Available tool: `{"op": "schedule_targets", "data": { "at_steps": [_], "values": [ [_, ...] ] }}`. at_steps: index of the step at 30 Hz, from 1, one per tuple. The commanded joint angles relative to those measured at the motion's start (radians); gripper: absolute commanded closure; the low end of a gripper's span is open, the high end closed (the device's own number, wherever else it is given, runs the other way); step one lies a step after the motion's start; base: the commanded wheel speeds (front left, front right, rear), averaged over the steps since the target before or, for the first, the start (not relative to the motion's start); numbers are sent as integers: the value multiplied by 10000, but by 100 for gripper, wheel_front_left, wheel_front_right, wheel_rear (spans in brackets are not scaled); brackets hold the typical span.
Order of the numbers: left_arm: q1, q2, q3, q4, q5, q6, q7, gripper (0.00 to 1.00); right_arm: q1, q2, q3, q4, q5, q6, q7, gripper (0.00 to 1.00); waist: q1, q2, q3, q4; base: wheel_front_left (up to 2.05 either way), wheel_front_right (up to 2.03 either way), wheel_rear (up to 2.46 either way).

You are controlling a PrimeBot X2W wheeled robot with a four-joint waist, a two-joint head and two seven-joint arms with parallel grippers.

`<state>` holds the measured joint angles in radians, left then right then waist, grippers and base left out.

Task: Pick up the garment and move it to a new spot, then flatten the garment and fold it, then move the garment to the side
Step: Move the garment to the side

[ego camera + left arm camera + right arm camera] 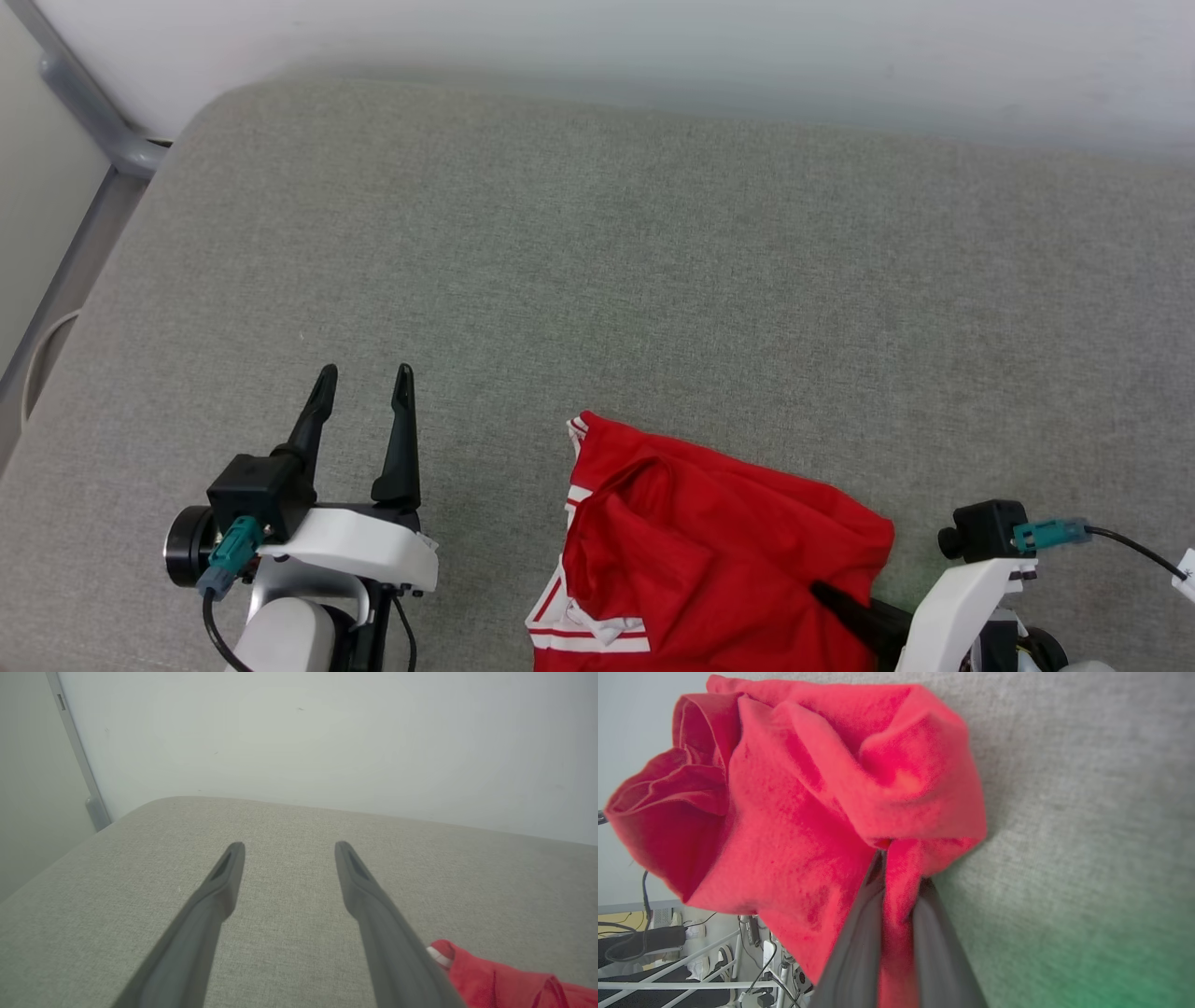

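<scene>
Garment (709, 551): crumpled red jersey shirt, white striped trim, lay near, right of centre; soft, limp, light.
Right gripper (899, 868): pinched its red fold; a hem corner should hold better.
Left gripper (364, 378): spread, empty, further left.
Grey fabric pad (653, 233): stretched far beyond.

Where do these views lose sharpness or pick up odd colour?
Right wrist view: red jersey fuzzy at close range, green cast over the grey cushion at lower right. Left wrist view: left gripper slightly soft, light flat. Head view: sharp and even, wall edge hazy at top.
</scene>
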<state>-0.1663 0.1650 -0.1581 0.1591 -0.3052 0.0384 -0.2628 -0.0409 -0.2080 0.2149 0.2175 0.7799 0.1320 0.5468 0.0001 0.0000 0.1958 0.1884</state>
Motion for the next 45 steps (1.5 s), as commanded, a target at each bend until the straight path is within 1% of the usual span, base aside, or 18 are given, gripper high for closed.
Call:
{"op": "schedule_targets", "data": {
  "at_steps": [1, 7, 12, 17, 22, 27, 30, 33, 35, 39, 45],
  "values": [
    [-2, -41, 25, 21, 41, -50, -18, 0, 46, -71, 103, 237, 1, -26, 39, 100, -1, 0, -67, 1, 0, 0, 0],
    [253, -115, 170, 234, 236, -183, -18, 0, 54, -445, 65, 163, -228, -26, -284, 100, -1, 0, -688, -113, 0, 0, 0],
    [617, -109, 214, 222, 337, -244, -18, 0, 236, -843, -66, -156, -704, -23, -161, 100, -1, 0, -1223, -544, 0, 0, 0],
    [854, -116, 245, 173, 366, -264, -18, 0, 447, -1321, -428, -457, -1116, -21, 271, 100, -1, 0, -1417, -1275, 0, 0, 0],
    [971, -161, 222, 70, 398, -267, -18, 0, 121, -1608, -693, -637, -1266, -19, 688, 100, -1, 0, -1331, -2309, 0, 0, 0],
    [804, -83, 257, -141, 420, -254, -18, 0, -794, -1750, -550, -521, -1318, -19, 958, 100, -1, 0, -828, -3526, 0, 0, 0],
    [587, 19, 198, -287, 498, -315, -10, 0, -1564, -1805, -458, -217, -1356, -19, 904, 100, -1, 0, -368, -4176, 0, 0, 0],
    [295, 100, 128, -507, 572, -366, 58, 0, -2359, -2039, -388, 233, -1384, -21, 767, 100, -1, 0, 158, -4673, 0, 0, 0],
    [64, 176, 67, -692, 633, -383, 134, 0, -2909, -2190, -377, 527, -1462, -18, 616, 100, -1, 0, 534, -4932, 0, 0, 0],
    [-411, 383, -37, -1074, 753, -478, 337, 0, -3868, -2528, -739, 1252, -1612, -19, 268, 100, -1, 0, 1306, -5260, 0, 0, 0],
    [-1276, 789, -126, -1902, 1054, -597, 753, 0, -5201, -2956, -1627, 2208, -1693, -20, -478, 100, -1, 0, 2623, -5440, 0, 0, 0]
  ]
}}
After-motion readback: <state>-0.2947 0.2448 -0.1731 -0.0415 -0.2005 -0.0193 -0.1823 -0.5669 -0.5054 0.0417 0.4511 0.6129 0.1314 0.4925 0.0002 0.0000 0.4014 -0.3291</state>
